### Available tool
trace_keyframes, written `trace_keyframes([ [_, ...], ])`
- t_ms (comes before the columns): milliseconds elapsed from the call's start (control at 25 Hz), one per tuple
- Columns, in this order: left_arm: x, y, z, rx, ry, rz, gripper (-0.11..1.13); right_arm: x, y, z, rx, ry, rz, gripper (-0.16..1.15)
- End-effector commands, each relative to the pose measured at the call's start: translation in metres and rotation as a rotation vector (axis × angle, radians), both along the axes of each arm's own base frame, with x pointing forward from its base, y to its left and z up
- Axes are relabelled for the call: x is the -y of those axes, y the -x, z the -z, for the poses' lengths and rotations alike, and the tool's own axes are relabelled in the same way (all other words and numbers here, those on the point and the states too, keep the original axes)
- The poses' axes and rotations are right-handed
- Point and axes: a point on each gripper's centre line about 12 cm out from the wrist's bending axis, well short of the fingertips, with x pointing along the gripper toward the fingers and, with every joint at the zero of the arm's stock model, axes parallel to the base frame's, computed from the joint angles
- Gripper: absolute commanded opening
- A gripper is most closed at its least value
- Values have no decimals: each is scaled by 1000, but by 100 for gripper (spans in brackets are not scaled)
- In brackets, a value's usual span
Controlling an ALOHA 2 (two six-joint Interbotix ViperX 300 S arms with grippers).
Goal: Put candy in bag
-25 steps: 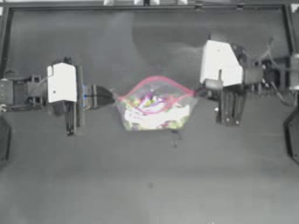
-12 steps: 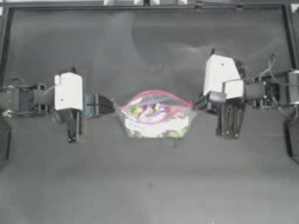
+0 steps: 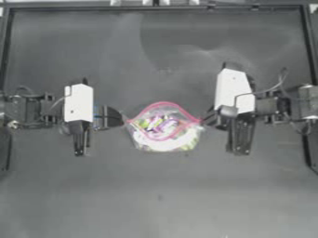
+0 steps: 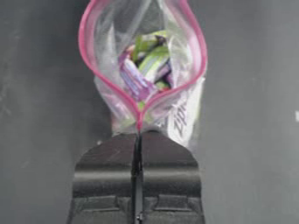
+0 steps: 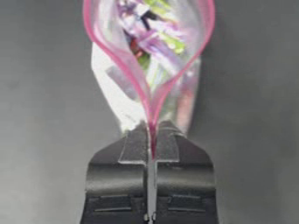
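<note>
While pinched by left pincer | right pincer | bag gapes, sweets apparently inside

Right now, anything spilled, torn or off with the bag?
Nothing stands out. The bag is intact with its mouth open, the left tool and right tool each shut on one end of its pink strip, sweets inside, none loose.
</note>
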Motion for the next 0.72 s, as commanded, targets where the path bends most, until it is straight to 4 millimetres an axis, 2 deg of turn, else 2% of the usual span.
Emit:
trace_keyframes([
  [40,2,-4,-6,32,0,4,4,-3,-3,-4,20,-2,-9,4],
  [320,6,-9,3,28,1,18,4,-4,-2,-3,12,-1,-11,4],
  [720,8,-20,18,18,9,24,4,-4,2,13,-33,-8,-9,4],
])
